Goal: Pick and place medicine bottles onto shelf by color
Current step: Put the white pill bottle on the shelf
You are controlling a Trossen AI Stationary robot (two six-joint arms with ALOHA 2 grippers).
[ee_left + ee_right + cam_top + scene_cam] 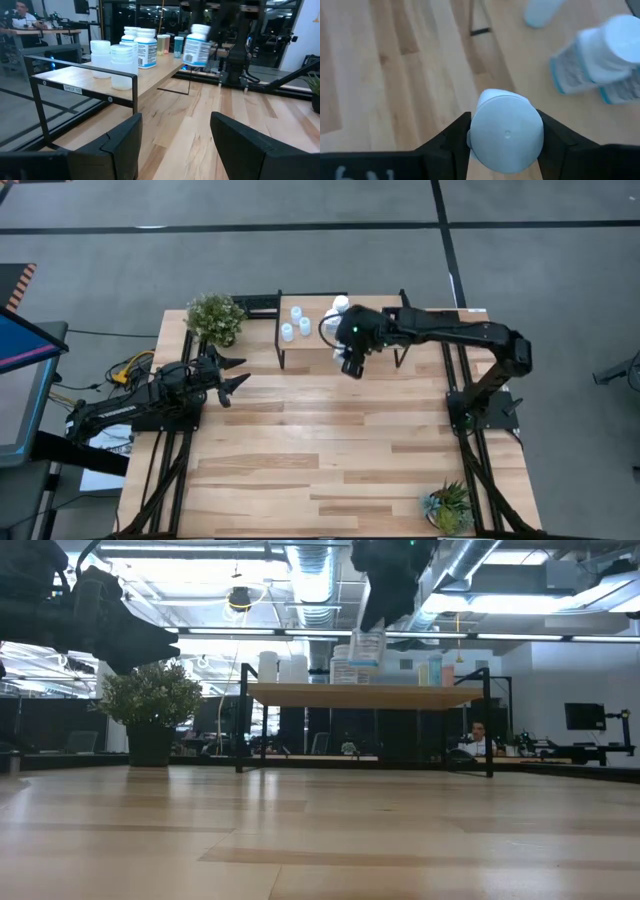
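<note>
Two dark fingers of the right gripper clamp a white bottle by its cap (label hangs below), arm stretched across, held just off the shelf front edge. Left gripper waits w/ fingers apart near the plant.

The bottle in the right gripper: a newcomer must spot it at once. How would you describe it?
Find the small wood-topped shelf with black legs at the table's far edge. At its front edge, the right gripper holds a white-capped, blue-labelled bottle in the air, unlike the bottles standing on the shelf.
</note>
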